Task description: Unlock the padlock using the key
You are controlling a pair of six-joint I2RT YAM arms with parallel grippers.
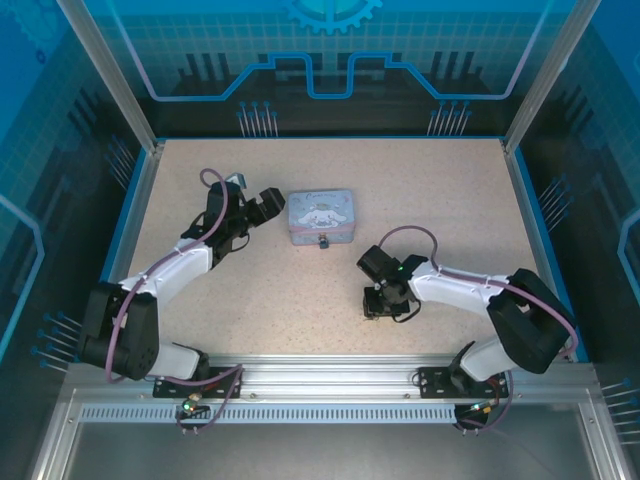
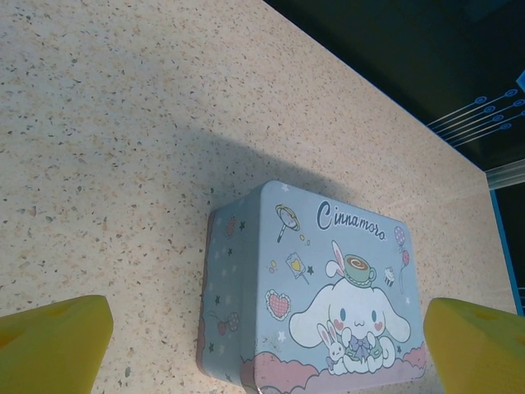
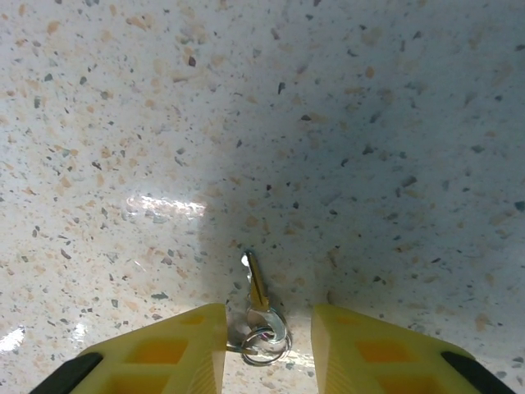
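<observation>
The key (image 3: pixel 257 283) lies flat on the speckled table, its blade pointing away and its silver ring (image 3: pixel 264 349) nearest the camera. My right gripper (image 3: pixel 268 349) points down over it with a yellow finger on each side. The left finger sits close against the ring, while a gap remains on the right, so the key is not pinched. The padlock (image 1: pixel 323 241) is a tiny dark object at the front edge of the pale blue tin (image 1: pixel 320 217). My left gripper (image 1: pixel 258 205) hovers just left of the tin (image 2: pixel 328 295), fingers (image 2: pixel 57 341) spread wide and holding nothing.
The tin stands mid-table, between the two arms. Blue-edged walls and metal posts (image 1: pixel 150 150) bound the tabletop (image 1: pixel 430 190) on the left, right and back. A metal rail (image 1: pixel 330 375) runs along the near edge at the arm bases.
</observation>
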